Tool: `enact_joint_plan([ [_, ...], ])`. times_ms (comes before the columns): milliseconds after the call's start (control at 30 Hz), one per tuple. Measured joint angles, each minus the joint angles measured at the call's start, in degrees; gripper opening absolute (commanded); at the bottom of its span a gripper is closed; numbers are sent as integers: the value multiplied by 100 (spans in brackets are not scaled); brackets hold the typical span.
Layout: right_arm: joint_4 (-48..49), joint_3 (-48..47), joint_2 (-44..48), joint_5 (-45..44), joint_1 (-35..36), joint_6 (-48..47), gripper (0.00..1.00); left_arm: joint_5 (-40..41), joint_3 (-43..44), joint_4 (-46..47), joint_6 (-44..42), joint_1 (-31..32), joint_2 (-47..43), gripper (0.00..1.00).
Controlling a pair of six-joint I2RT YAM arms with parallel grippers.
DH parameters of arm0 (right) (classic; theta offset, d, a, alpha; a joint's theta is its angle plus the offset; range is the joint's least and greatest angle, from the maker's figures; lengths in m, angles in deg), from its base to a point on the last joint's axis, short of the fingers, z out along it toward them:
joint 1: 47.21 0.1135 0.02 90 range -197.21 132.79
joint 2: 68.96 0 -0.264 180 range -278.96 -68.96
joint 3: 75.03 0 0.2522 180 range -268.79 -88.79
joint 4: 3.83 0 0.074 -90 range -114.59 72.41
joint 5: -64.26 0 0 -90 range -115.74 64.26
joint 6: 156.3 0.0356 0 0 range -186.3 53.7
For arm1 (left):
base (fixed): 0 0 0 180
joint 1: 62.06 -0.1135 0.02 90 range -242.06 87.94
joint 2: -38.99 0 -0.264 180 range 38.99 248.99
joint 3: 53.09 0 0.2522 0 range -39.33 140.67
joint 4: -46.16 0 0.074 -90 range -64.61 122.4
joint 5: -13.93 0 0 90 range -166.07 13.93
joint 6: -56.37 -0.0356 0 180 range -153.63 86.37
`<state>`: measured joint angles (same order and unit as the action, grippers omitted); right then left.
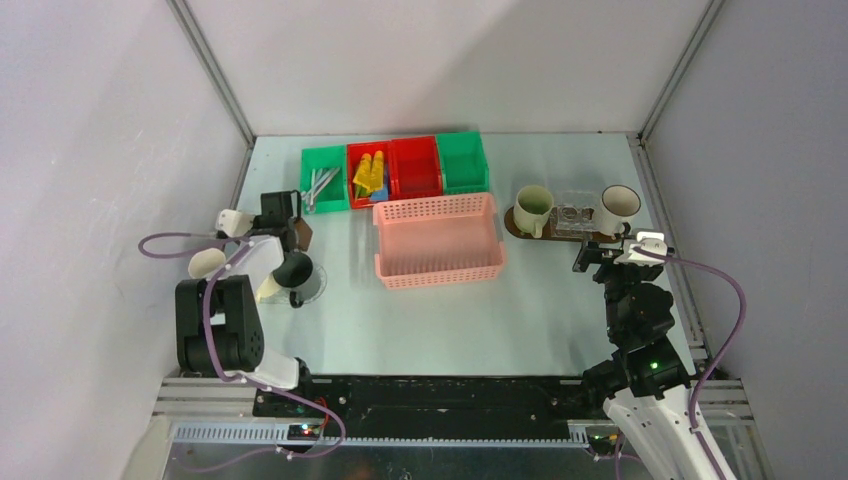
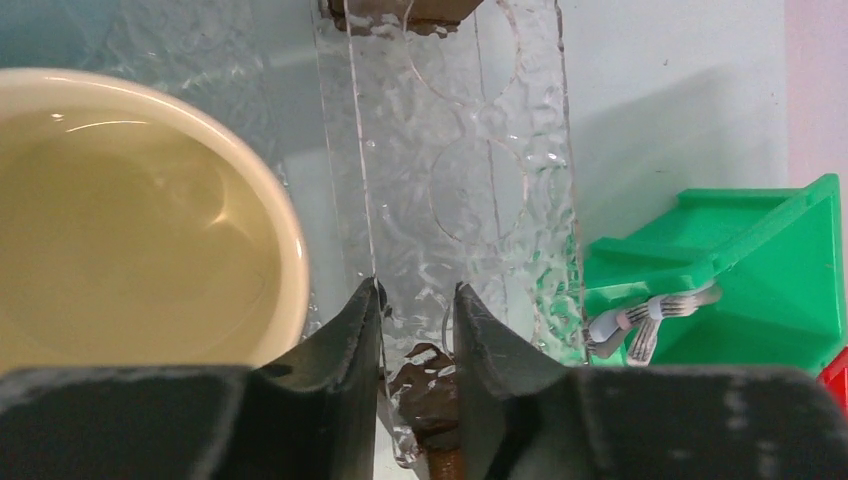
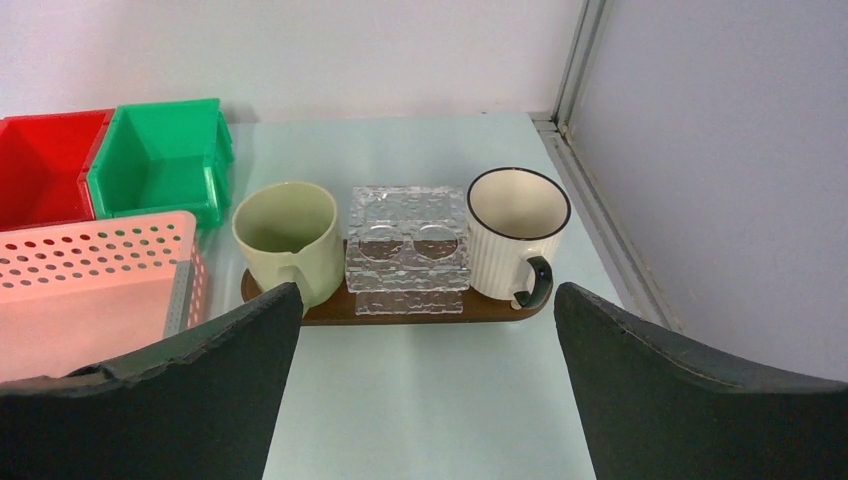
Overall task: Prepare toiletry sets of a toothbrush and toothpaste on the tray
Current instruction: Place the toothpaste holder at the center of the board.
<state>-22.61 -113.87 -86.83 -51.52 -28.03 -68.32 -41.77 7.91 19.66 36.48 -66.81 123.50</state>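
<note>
Four mugs are in view. A pale mug and a white ribbed mug stand at either end of the tray in the upper right of the top view, with one clear holder between them. A cream mug and a dark mug stand at the left, the dark one on a clear disc. Four bins line the top of that view, two green and two red. Brushes lie in the leftmost and yellow tubes in the next. One pink basket sits below the bins.

The right gripper is spread wide and grips nothing. The tray lies beyond and between its fingers, well apart from them. Its arm rises from the lower right.

The left gripper is slightly open over the near end of a second clear holder, with something brown in the gap. Its arm reaches up from the lower left, between the two left mugs.
</note>
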Motion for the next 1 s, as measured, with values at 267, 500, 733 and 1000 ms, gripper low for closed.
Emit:
enact_joint_plan([
  [267,2,0,-2,0,-44,-2,99,-63,24,192,243,-20,72,69],
  [500,2,0,-2,0,-66,-2,99,-109,273,-142,219,-20,57,66],
  [733,2,2,-2,0,-68,-2,99,-177,756,-457,-157,-20,-136,64],
  [1000,2,4,-9,2,-68,-2,99,-562,1283,-544,-1095,-22,-48,61],
])
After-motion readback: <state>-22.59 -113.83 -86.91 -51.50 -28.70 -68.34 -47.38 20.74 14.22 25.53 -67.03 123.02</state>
